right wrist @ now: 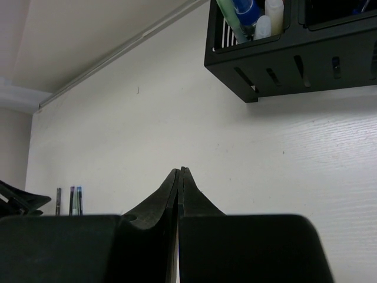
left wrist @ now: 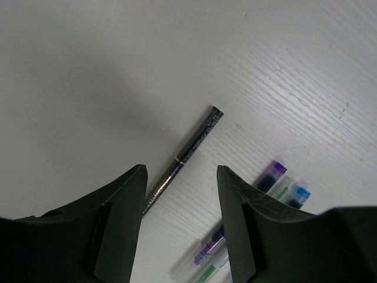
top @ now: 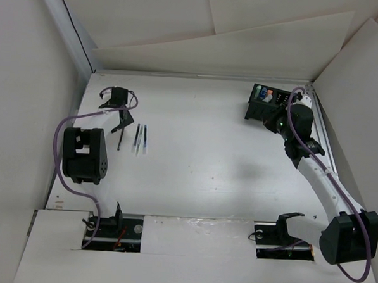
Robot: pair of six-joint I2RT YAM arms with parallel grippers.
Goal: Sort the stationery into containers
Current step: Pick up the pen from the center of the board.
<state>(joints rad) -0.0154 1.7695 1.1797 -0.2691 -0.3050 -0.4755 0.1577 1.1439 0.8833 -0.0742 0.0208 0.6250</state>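
Your black organiser box (top: 267,106) sits upper right in the top view, with a few pieces standing inside. The right gripper (right wrist: 179,171), jaws pressed together, is below it. The left gripper (left wrist: 179,172) stands parted over a slim dark pen (left wrist: 200,132) lying diagonally between its jaws. The purple- and blue-capped clear pens (left wrist: 275,174) lie at lower right.

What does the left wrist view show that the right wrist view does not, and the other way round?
Only the left wrist view: the left jaws standing open, with a slim dark pen lying on the table seen between them, and clear pens with purple and blue caps up close.
Only the right wrist view: the right jaws shut, and the black plastic organiser box holding a blue piece and a white piece.
Both: the white table and the pens, which look small and far in the right wrist view.
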